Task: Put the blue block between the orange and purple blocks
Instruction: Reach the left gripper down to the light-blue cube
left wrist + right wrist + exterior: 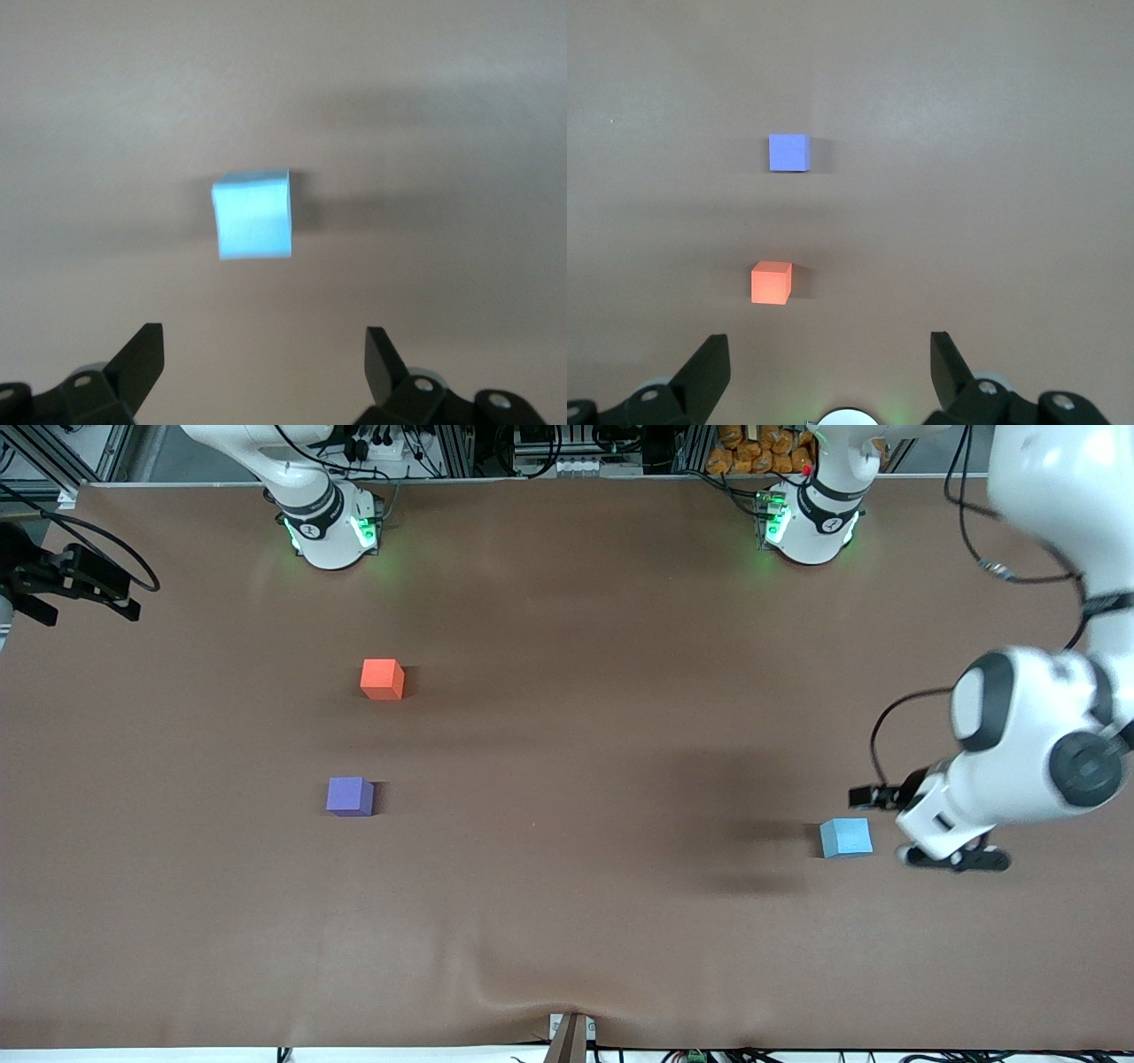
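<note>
A brown table [567,921] fills the front view. Toward the right arm's end the orange block [383,678] is set, with the purple block [349,795] nearer the camera, a gap left between them. The blue block [845,837] lies well apart at the left arm's end. The left gripper [943,856] is raised at the block's three o'clock, just beside it, not touching, presumably lined up for a pick. The right gripper is seen here.

In the left wrist view the left gripper [264,354] is spread wide and empty, the blue block [253,214] at twelve o'clock.

In the right wrist view the right gripper [830,359] is likewise parted and empty, held high while that arm waits; the purple block [788,151] is seen at twelve o'clock of the orange block [771,282].
</note>
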Tool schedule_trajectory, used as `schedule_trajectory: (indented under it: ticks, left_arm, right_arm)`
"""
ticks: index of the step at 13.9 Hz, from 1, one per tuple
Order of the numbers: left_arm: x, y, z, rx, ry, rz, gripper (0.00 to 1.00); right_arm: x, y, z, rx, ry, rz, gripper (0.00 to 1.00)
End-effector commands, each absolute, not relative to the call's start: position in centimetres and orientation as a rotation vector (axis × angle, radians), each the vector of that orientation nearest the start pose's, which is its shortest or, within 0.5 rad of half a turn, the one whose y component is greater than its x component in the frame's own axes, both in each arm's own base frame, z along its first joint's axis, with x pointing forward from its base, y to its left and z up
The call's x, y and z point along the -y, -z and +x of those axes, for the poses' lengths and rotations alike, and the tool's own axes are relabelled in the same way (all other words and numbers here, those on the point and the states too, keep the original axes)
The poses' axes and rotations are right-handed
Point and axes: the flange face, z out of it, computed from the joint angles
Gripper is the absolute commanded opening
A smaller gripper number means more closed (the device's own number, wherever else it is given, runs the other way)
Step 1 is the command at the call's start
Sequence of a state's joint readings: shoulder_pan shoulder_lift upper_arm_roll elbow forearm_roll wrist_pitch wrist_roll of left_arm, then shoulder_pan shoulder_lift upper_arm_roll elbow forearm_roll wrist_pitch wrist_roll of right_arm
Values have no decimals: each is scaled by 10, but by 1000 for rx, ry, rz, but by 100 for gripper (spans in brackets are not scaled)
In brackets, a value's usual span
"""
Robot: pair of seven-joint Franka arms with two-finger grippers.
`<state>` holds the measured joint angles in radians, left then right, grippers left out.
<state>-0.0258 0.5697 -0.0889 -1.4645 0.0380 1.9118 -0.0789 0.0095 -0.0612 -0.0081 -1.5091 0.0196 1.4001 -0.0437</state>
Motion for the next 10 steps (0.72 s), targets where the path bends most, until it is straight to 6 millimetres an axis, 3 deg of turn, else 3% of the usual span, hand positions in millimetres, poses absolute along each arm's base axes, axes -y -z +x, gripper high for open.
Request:
schedule_trajectory:
  ticks: [1,4,7,10]
  left_arm:
    - [54,-300,708,5,-153,-3141,100]
    - [46,-261,709,31,-192,-3144,100]
    - [46,-239,710,33,-190,-3146,100]
    - [46,-204,706,33,-251,-3143,100]
  right_arm:
    - [-6,-675,518,53,-84,-3119,100]
    - [-6,-674,518,53,-88,-3118,100]
    - [-6,-674,518,55,-91,-3119,100]
    - [-5,-673,518,53,-93,-3119,100]
